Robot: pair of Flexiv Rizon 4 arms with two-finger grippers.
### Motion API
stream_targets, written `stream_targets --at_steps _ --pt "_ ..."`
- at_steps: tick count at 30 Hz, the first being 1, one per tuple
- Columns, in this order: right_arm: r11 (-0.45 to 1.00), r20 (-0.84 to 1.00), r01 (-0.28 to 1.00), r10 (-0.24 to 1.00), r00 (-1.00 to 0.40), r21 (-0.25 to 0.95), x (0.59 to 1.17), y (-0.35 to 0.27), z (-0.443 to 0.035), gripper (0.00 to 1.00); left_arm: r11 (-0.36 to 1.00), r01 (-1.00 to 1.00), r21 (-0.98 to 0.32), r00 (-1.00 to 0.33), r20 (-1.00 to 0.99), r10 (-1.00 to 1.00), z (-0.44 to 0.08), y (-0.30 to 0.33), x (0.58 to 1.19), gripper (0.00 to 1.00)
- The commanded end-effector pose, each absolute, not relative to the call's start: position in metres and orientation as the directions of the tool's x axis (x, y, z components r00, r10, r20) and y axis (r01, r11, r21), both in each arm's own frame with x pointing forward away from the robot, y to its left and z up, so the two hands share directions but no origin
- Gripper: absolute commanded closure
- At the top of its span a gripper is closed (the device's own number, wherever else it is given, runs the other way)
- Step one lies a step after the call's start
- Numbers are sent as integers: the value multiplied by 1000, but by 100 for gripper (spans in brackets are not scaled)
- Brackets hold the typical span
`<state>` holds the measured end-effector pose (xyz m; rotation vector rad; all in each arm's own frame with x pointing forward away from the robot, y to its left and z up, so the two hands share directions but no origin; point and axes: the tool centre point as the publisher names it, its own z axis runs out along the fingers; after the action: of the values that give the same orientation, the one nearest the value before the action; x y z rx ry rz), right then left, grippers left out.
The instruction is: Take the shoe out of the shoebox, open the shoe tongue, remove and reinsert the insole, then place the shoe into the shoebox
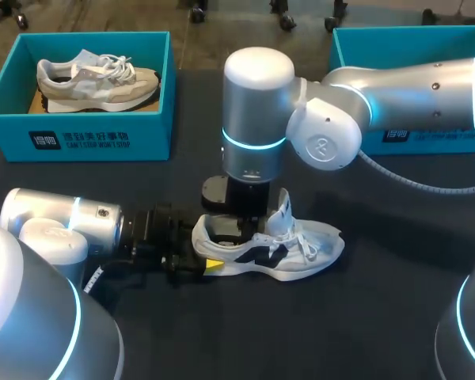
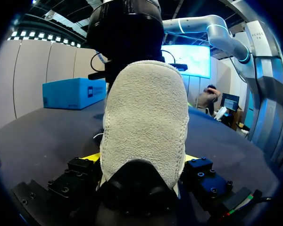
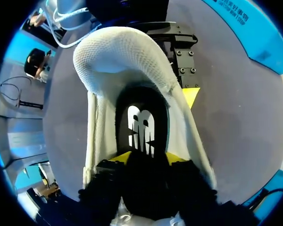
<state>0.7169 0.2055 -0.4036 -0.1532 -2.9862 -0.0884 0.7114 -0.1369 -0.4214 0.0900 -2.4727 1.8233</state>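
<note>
The fingers (image 2: 93, 156) of our left gripper (image 2: 141, 158) press on the white shoe (image 1: 279, 255) from two sides at its heel, holding it on the table (image 1: 396, 237) with the opening upward. From these fingers the shoe's long axis runs straight ahead, with the toe farthest away. Our right gripper (image 3: 148, 158) hangs vertically over the collar opening. Its fingers are spread, and the tips reach down inside the shoe with the black insole (image 3: 141, 125) between and ahead of them. No pinch on the insole is evident. The insole's printed heel end lies between the right tips and the left fingers. We judge that the right gripper, being nearer the insole, must work along that axis while the left gripper braces the heel.
</note>
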Motion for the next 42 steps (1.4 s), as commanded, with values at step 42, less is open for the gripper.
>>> stream_targets --at_steps 42 --pt "983 34 177 179 -983 -53 718 185 -310 100 298 -88 -950 -996 90 -6 -424 -137 713 100"
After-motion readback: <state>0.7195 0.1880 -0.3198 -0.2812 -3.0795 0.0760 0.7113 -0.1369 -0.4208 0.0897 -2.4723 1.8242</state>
